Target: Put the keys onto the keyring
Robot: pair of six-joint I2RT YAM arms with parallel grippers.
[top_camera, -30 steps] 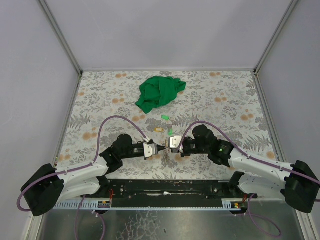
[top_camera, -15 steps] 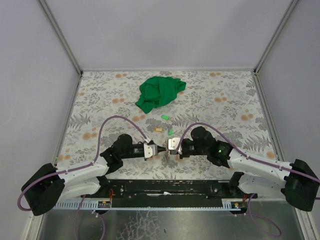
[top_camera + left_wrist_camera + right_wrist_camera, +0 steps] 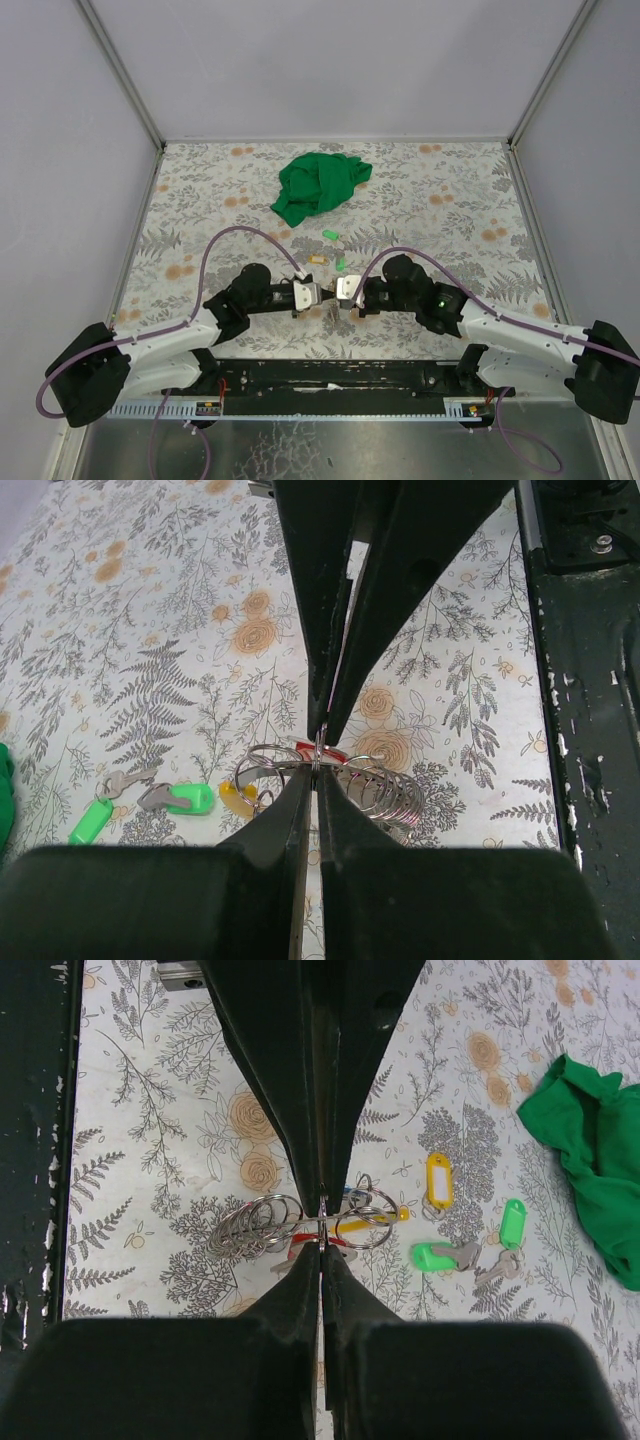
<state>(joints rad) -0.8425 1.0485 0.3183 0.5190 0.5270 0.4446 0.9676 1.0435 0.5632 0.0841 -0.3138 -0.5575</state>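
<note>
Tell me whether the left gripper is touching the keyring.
Touching. The left wrist view shows the left gripper shut, its tips pinching the wire of the keyring, with no gap visible.

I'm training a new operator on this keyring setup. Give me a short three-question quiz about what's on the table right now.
1. True or false: the green cloth covers the loose keys.
2. How many loose keys lie on the table?
3. The left gripper and right gripper are: A open, B shut on the keyring, C holding the cloth.
Key: 1 false; 2 three; 3 B.
</note>
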